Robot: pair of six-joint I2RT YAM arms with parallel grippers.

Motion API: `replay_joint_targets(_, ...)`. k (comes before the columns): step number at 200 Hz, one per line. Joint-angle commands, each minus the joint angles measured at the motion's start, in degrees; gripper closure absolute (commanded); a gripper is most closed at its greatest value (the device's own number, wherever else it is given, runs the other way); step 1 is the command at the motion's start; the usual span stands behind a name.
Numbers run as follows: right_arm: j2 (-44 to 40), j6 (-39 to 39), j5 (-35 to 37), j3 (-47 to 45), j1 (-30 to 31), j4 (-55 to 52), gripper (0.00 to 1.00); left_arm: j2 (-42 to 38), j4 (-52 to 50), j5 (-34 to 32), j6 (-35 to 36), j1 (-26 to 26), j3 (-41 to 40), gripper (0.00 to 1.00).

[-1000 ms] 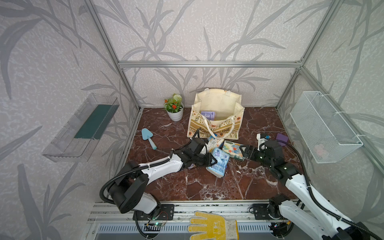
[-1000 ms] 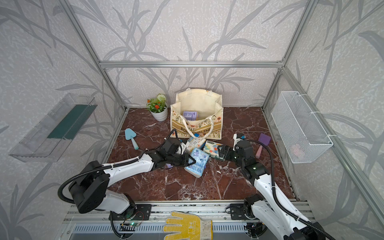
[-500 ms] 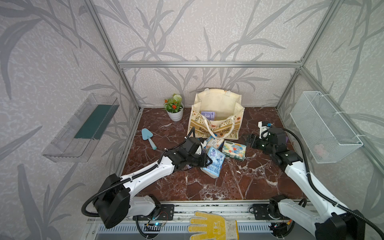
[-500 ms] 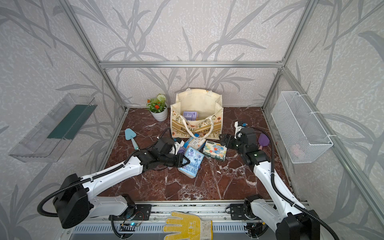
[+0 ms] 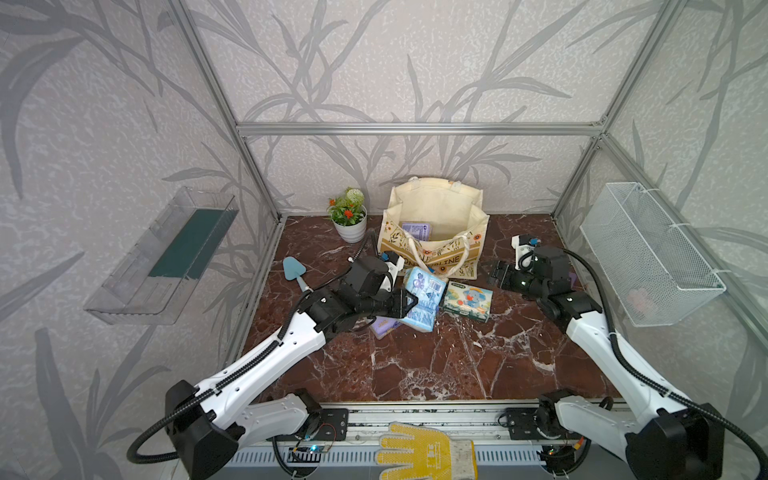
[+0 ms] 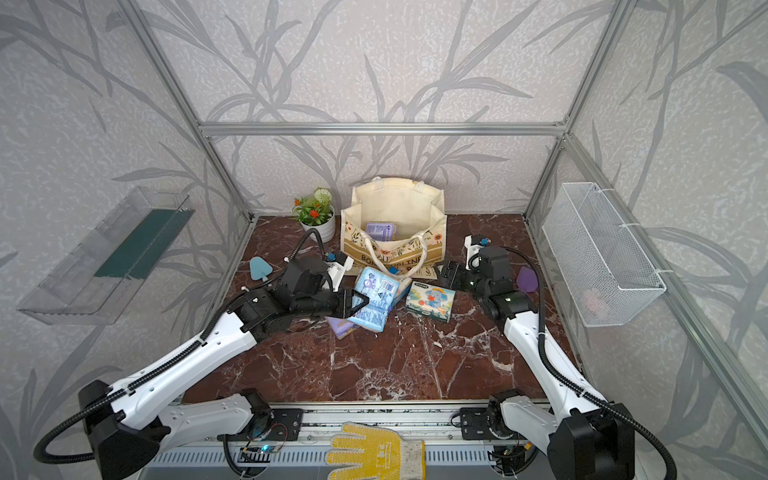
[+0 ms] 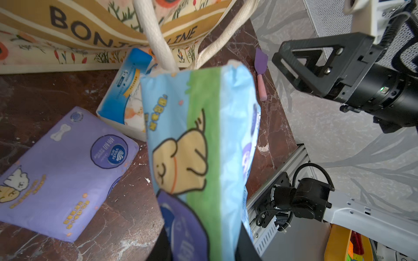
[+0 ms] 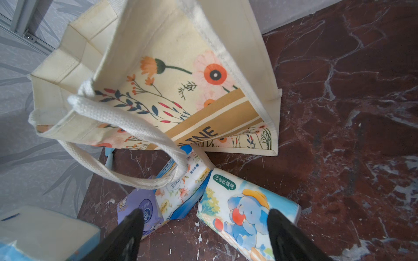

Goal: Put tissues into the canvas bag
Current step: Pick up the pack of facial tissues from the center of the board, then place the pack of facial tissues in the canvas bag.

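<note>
My left gripper (image 5: 405, 303) (image 7: 203, 246) is shut on a blue-green tissue pack (image 5: 424, 297) (image 7: 199, 146) printed with a cartoon dog, held off the floor just in front of the canvas bag (image 5: 465, 199) (image 8: 172, 67). The bag stands open at the back with a purple pack (image 5: 417, 230) inside. On the floor lie a purple pack (image 7: 61, 167), a blue-white pack (image 7: 123, 95) under the bag's handle, and the elephant pack (image 5: 467, 301) (image 8: 246, 212). My right gripper (image 5: 498, 274) (image 8: 205, 217) is open and empty, above and behind the elephant pack.
A potted plant (image 5: 349, 216) stands left of the bag. A blue toy shovel (image 5: 296, 268) lies at the left, a purple one (image 6: 527, 278) beside my right arm. A wire basket (image 5: 648, 253) and a clear tray (image 5: 166, 253) hang on the side walls.
My left gripper has lifted the blue-green pack and carried it toward the bag. My right gripper has drawn back from the elephant pack, staying open.
</note>
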Motion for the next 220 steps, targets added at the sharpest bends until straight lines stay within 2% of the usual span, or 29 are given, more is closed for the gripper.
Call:
replay_joint_targets(1, 0.6, -1.6, -2.0, 3.3, -0.3, -0.4, 0.15, -0.6, -1.6, -0.8, 3.2, 1.7, 5.1, 0.80)
replay_joint_targets(42, 0.5, -2.1, -1.1, 3.4, -0.3, 0.9, 0.15, 2.3, 0.4, -3.0, 9.4, 5.4, 15.7, 0.80)
replay_joint_targets(78, 1.4, -2.6, -0.8, 3.2, -0.3, 2.0, 0.15, 10.7, 0.3, -2.8, 15.6, 7.2, 29.5, 0.80)
replay_joint_targets(111, 2.4, -3.4, -0.2, 5.0, -0.5, 3.9, 0.15, 26.1, -5.2, 2.3, 18.1, 9.5, 48.7, 0.81)
replay_joint_targets(179, 8.8, -7.9, 4.7, 16.3, -0.5, -0.8, 0.15, 61.0, -25.3, 1.9, 17.8, 11.0, 96.0, 0.84)
replay_joint_targets(191, 10.5, -9.4, 5.2, 19.3, -0.5, -2.2, 0.15, 63.9, -25.8, 1.8, 16.8, 11.3, 98.1, 0.84)
replay_joint_targets(220, 16.4, -12.7, 6.3, 28.2, -0.4, -7.8, 0.19, 64.6, -21.8, 2.9, 14.4, 11.2, 92.6, 0.84)
